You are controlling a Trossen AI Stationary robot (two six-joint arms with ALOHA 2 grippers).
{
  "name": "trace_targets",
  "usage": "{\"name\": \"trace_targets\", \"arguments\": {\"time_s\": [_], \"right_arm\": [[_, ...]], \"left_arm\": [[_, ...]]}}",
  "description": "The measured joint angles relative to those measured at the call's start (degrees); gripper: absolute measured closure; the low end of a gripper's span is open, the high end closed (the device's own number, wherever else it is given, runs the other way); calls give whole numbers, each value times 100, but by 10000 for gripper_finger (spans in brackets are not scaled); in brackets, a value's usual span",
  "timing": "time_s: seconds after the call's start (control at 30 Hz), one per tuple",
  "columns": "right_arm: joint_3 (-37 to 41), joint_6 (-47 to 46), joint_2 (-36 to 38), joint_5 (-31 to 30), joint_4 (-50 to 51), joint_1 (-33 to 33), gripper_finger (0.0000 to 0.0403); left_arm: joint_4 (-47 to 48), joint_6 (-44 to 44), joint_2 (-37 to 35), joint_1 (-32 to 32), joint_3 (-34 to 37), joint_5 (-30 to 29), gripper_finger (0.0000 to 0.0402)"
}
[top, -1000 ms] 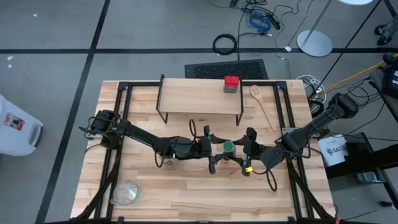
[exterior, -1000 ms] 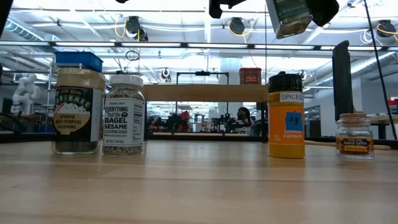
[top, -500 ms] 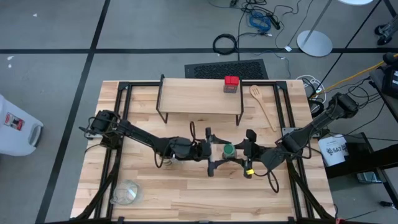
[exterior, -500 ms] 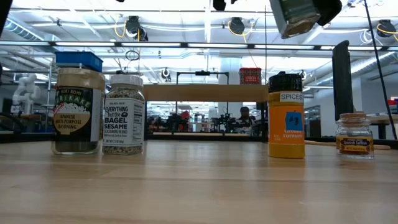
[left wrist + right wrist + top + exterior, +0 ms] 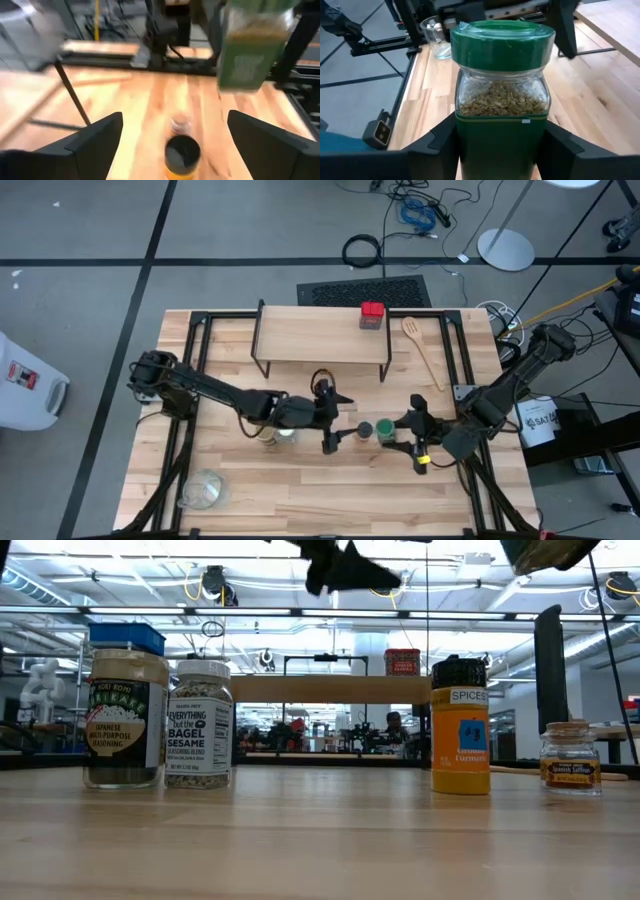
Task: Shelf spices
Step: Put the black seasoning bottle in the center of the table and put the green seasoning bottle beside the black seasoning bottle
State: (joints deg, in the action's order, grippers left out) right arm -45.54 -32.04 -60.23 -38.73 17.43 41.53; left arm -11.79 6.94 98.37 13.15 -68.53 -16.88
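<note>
Gripping the green-lidded jar [image 5: 501, 100] between its fingers, the right gripper [image 5: 392, 430] holds it above the table (well short of the shelf [image 5: 320, 332]) — the left gripper [image 5: 333, 418] sits just beside it, spread wide, holding nothing.

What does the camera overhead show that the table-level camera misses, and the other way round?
Only the high view shows the wooden spoon, the glass bowl and the right tool clamped on the green-lidded jar. Only the low view shows labels: the bagel sesame jar, the orange spice bottle. Both show the red tin on the shelf.
</note>
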Motion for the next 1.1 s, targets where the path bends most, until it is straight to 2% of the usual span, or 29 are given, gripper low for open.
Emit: {"name": "trace_targets", "arguments": {"time_s": [0.1, 0.17, 0.33, 0.83, 1.0, 1.1], "right_arm": [[0, -24, 48, -19, 11, 53, 217], [0, -28, 63, -19, 9, 60, 215], [0, -21, 63, -27, 40, 58, 217], [0, -12, 63, -21, 70, 58, 213], [0, -12, 63, -17, 77, 55, 215], [0, -12, 63, -19, 77, 55, 215]], "left_arm": [[278, 317, 115, -206, -121, 735, 32], [566, 213, 272, -248, -249, 939, 32], [586, -389, 675, -192, -588, 920, 32], [315, -429, 1559, -189, -881, 570, 32], [311, -428, 1670, -229, -883, 607, 32], [266, -426, 1709, -256, -884, 843, 32]]}}
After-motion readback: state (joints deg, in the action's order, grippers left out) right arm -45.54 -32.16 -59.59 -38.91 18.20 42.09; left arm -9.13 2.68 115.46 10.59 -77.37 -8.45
